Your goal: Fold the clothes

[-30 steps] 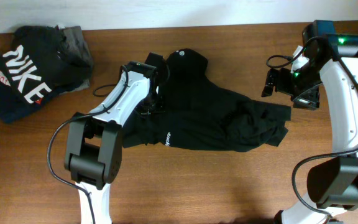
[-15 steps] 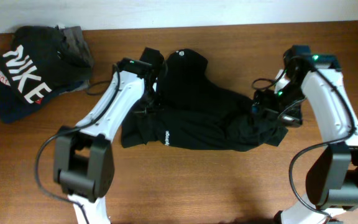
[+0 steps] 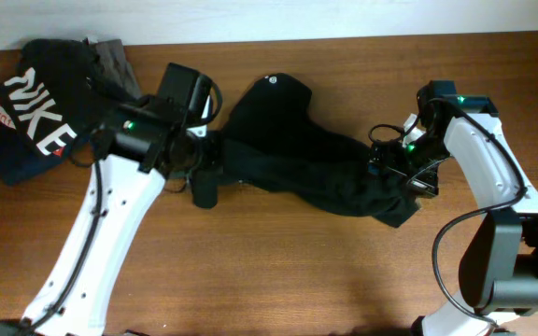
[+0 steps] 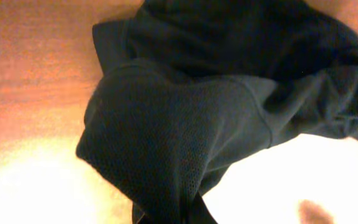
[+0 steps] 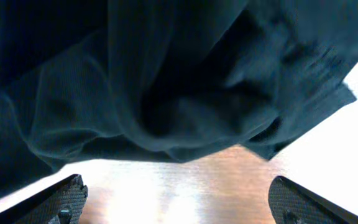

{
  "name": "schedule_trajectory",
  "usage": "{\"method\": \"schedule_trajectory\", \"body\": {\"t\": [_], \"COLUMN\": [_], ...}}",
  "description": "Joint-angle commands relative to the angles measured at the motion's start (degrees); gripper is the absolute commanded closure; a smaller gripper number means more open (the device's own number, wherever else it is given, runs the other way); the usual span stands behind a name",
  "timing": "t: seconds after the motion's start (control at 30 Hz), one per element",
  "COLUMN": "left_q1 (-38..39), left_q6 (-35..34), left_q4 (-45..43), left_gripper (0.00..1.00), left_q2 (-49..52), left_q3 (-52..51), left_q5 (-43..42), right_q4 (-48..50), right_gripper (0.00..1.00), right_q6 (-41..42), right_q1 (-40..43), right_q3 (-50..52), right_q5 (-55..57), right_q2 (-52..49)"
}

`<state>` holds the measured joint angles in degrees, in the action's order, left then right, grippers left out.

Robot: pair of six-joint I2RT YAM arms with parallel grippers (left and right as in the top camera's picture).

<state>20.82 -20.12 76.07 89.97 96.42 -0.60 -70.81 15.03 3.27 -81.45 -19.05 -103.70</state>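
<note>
While the black T-shirt [image 3: 297, 159] lies bunched across the middle of the wooden surface [image 3: 278, 271], white round mark [image 3: 270, 80] facing up, the left pincer [image 3: 205, 182] is clamped tight on its left edge. The right pincer [image 5: 179, 208] hangs spread wide over the shirt's right end, gripping nothing. A NIKE garment [image 3: 35, 112] sits at the far left.

Your overhead looks down at a slant on the table [image 3: 278, 280]. Left wrist view faces down, very close on the black T-shirt [image 4: 185, 124]. Right wrist view, also close, looks out past its fingertips [image 5: 64, 202]. All three share that shirt.
</note>
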Motion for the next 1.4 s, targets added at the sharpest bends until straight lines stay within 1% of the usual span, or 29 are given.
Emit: {"method": "schedule_trajectory", "body": {"t": [0.0, 0.17, 0.23, 0.37, 0.4, 0.47, 0.53, 0.63, 0.67, 0.7, 0.8, 0.9, 1.03, 1.07, 1.1, 1.13, 1.17, 1.23, 1.27, 1.33, 1.37], "left_q1": [-0.26, -0.24, -0.24, -0.26, -0.26, -0.24, -0.24, -0.24, -0.26, -0.26, -0.26, -0.26, -0.24, -0.26, -0.24, -0.24, -0.24, -0.24, -0.24, -0.24, -0.24], "left_q6": [0.31, 0.28, 0.28, 0.28, 0.28, 0.28, 0.28, 0.28, 0.28, 0.28, 0.28, 0.28, 0.31, 0.31, 0.31, 0.31, 0.31, 0.31, 0.31, 0.31, 0.31], "left_q4": [2.05, 3.15, 3.15, 3.06, 3.04, 3.30, 3.74, 3.98, 3.98, 3.96, 3.85, 3.80, 4.76, 4.76, 4.74, 4.74, 4.74, 4.83, 4.98, 5.27, 5.49], "left_gripper": [0.95, 0.94, 0.88, 0.87, 0.87, 0.87, 0.87, 0.86, 0.83, 0.75, 0.66, 0.64, 0.64, 0.63, 0.63, 0.63, 0.62, 0.62, 0.62, 0.62, 0.62], "left_q2": [0.07, 0.33, 0.33, 0.33, 0.39, 0.50, 0.55, 0.81, 0.92, 1.18, 2.27, 3.91, 5.66, 5.84, 5.92, 5.92, 5.92, 5.92, 5.92, 5.92, 5.92], "left_q3": [0.04, 0.04, 0.02, 0.02, 0.02, 0.02, 0.02, -0.02, -0.02, -0.02, -0.02, -0.02, -0.02, -0.02, -0.02, -0.02, -0.02, -0.02, -0.02, -0.02, -0.02], "left_q5": [1.03, 1.01, 1.01, 1.03, 1.03, 1.03, 1.03, 1.03, 1.03, 1.03, 1.03, 0.98, 1.01, 1.01, 1.01, 1.01, 1.01, 1.01, 1.01, 1.01, 1.01], "right_q4": [0.81, 0.98, 1.09, 4.37, 5.33, 6.08, 6.05, 5.88, 5.57, 5.05, 6.88, 9.99, 16.17, 17.31, 18.14, 18.60, 19.23, 19.67, 19.65, 18.67, 17.73], "right_gripper": [0.02, 0.01, 0.00, 0.00, 0.00, 0.00, 0.01, 0.01, 0.01, 0.01, 0.01, 0.01, 0.01, 0.02, 0.06, 0.14, 0.33, 0.62, 0.79, 0.96, 0.96], "right_q6": [0.46, 0.48, 1.60, 5.95, 6.93, 10.12, 12.13, 12.31, 12.33, 12.31, 12.55, 14.36, 14.45, 14.45, 14.45, 14.45, 14.45, 14.45, 14.45, 14.45, 14.43], "right_q1": [-0.37, -1.38, -2.89, -5.86, -6.40, -7.02, -6.86, -6.58, -6.64, -6.80, -7.06, -7.06, -7.06, -7.06, -7.06, -7.04, -7.02, -6.99, -6.99, -6.99, -6.95], "right_q3": [0.26, 0.70, 1.73, 4.00, 4.61, 5.81, 6.14, 6.14, 6.14, 6.29, 7.34, 9.27, 12.70, 13.14, 13.42, 13.40, 13.40, 13.29, 13.11, 12.20, 11.37], "right_q5": [-1.60, -2.01, -1.97, -1.60, -0.94, 5.29, 8.66, 7.43, 7.10, 7.06, 7.04, 6.84, 6.86, 6.80, 6.84, 6.84, 6.82, 6.84, 6.84, 6.84, 6.88], "right_q2": [1.01, 1.01, 1.01, 1.01, 1.01, 1.01, 1.01, 1.01, 1.01, 1.01, 1.01, 1.01, 1.01, 1.01, 1.01, 1.01, 1.01, 1.01, 1.03, 1.25, 1.51]}}
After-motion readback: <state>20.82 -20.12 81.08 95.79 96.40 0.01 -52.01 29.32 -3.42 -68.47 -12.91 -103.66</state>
